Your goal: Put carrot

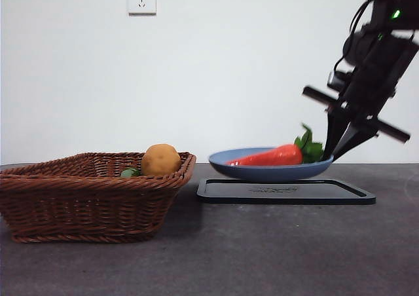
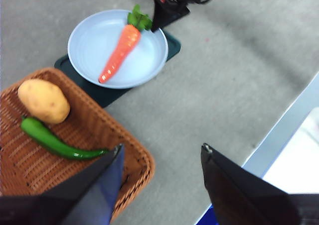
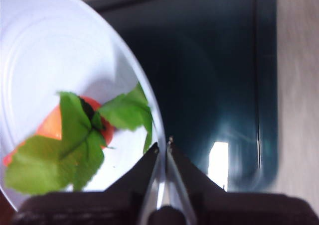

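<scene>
The wicker basket [image 1: 91, 194] sits nearest, holding a potato [image 1: 160, 159] and a green pepper [image 2: 55, 140]. Beyond it, the carrot [image 1: 270, 156] lies in the blue plate [image 1: 272, 171], held just above a dark tray [image 1: 286, 191]. The right pincer [image 1: 342, 148] slants down to the plate's rim by the carrot's leaves, closed on the rim. The left pincer [image 2: 162, 158] hangs open above the basket's edge and bare surface [image 2: 224, 85].

In the front view the basket's [image 1: 91, 194] rim hides most of the green pepper [image 1: 129, 173], and the plate's [image 1: 268, 171] rim hides the carrot's [image 1: 268, 156] underside. The right wrist view is blurred.
</scene>
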You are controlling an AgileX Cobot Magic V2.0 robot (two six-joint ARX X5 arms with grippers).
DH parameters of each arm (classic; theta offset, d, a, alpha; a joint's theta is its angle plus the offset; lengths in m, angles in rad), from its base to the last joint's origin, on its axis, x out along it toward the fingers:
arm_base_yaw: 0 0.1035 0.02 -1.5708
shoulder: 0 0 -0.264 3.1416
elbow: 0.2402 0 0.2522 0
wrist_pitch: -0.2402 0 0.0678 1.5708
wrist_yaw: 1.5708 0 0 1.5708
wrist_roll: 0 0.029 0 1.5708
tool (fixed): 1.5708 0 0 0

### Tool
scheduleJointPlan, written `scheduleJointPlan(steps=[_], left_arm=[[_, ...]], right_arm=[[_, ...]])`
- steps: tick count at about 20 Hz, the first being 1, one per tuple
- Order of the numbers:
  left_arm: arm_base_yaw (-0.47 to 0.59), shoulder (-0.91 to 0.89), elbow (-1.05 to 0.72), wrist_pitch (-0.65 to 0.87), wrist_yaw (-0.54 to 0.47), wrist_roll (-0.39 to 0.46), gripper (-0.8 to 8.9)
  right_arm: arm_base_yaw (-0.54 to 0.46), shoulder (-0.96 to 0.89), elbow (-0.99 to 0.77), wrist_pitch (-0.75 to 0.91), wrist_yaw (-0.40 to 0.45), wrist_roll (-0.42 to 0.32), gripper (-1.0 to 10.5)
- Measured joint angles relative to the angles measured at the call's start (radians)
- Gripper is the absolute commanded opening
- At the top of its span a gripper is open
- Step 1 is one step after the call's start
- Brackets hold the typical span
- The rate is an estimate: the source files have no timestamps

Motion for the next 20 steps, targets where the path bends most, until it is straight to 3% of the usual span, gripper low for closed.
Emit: scheduleJointPlan(steps=[4,10,14,17,20], left_arm=[[0.0,0.008,0.0,0.0,-0.026,0.0,2.71],[0.0,0.008,0.0,0.0,-0.026,0.0,2.71],[0.0,0.008,0.0,-0.001,-0.032,0.0,2.71],[0.0,0.008,0.0,0.0,-0.121,0.004,2.7],[0.019,0.008,0.0,0.011,-0.216,0.04,2.41]], right_arm=[[-0.016,0.087,0.046,0.004,-0.002,0.029,0.1],[-0.035,0.09,0.047,0.005,-0.006,0.037,2.1],[-0.044,0.088,0.047,0.017,-0.017,0.037,2.1],[-0.059,0.033,0.047,-0.037,-0.06,0.024,2.0],[-0.063,-0.103,0.047,-0.155,-0.06,-0.035,1.1]])
